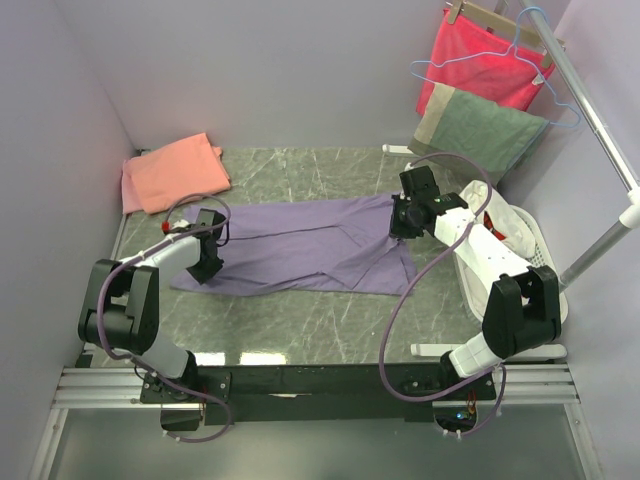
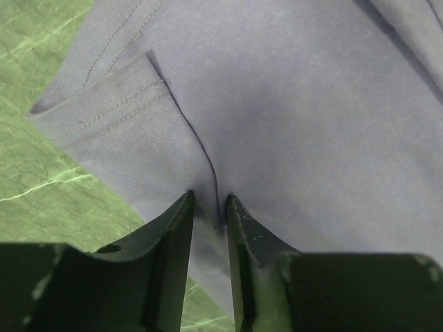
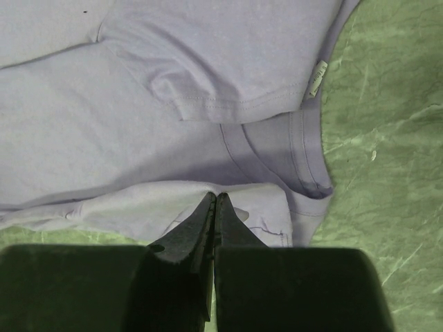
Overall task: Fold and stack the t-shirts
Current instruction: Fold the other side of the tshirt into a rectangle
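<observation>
Overhead view of a green marble tabletop (image 1: 320, 325) with two robot arms reaching in from the near edge. A lavender t-shirt (image 1: 300, 245) is lying rumpled across the middle of the tabletop, stretching from left to right. A salmon-pink t-shirt (image 1: 172, 172) is sitting folded in the far left corner, close beside the lavender one.

The left gripper (image 2: 210, 206) is pressing down on the left end of the lavender t-shirt, just beside a hemmed short sleeve (image 2: 104, 104) that is lying flat, with bare marble showing past it. Its jaws are standing a narrow gap apart, and a dark crease of the cloth is running into that gap. Whether the cloth is actually being gripped cannot be told.

The right gripper (image 3: 215, 199) is working at the right end of the same shirt. Its jaws are pressed together, pinching a pale flap of fabric at the shirt's edge, just beside the ribbed collar (image 3: 308, 166). A small white label (image 3: 318, 78) is showing on a stitched hem farther out. In the overhead view, folds of the cloth are converging on this gripper.

Beyond the far right corner, a red cloth (image 1: 475, 55) and a grey-green towel (image 1: 470, 125) are hanging. A white basket (image 1: 540, 245) is standing along the right edge, behind the right arm.
</observation>
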Motion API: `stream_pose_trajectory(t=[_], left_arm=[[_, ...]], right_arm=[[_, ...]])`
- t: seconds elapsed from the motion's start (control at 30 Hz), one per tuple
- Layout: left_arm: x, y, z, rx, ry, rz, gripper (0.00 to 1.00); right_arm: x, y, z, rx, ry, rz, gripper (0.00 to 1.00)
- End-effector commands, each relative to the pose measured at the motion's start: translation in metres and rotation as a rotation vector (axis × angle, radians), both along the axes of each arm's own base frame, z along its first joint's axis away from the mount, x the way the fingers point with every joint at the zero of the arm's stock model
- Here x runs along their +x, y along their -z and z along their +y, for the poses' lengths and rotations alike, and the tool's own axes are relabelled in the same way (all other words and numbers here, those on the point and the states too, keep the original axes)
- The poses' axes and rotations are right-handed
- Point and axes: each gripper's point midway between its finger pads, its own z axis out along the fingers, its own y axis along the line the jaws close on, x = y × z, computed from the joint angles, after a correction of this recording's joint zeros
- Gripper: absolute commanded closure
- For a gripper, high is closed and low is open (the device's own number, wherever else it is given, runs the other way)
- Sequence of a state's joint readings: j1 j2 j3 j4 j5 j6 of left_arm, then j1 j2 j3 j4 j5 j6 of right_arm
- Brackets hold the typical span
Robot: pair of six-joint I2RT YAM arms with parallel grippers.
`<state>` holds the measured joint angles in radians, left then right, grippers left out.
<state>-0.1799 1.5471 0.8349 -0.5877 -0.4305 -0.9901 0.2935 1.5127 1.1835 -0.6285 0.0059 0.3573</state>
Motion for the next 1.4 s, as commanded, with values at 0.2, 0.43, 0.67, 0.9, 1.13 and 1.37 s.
stream_pose_trajectory(t=[0.2,0.43,0.67,0.9,1.13,1.37], left_arm=[[-0.037,0.006,0.004,-0.018,-0.026,0.058,0.61],[-0.040,0.003,0.004,-0.025,-0.033,0.039,0.54],[-0.043,-0.008,0.004,-0.040,-0.052,-0.021,0.48],[-0.044,-0.011,0.004,-0.047,-0.059,-0.045,0.55],[-0.045,-0.006,0.003,-0.049,-0.052,-0.031,0.80],[-0.035,-0.024,0.012,0.000,-0.055,-0.071,0.96]], right_arm=[[0.001,-0.019,0.002,0.038,-0.016,-0.063,1.00],[-0.001,-0.017,0.003,0.042,-0.021,-0.057,1.00],[-0.002,-0.018,0.003,0.047,-0.023,-0.060,1.00],[-0.004,-0.018,0.004,0.052,-0.028,-0.054,1.00],[-0.006,-0.019,0.003,0.048,-0.026,-0.058,1.00],[-0.003,-0.026,-0.003,0.031,0.003,-0.086,1.00]])
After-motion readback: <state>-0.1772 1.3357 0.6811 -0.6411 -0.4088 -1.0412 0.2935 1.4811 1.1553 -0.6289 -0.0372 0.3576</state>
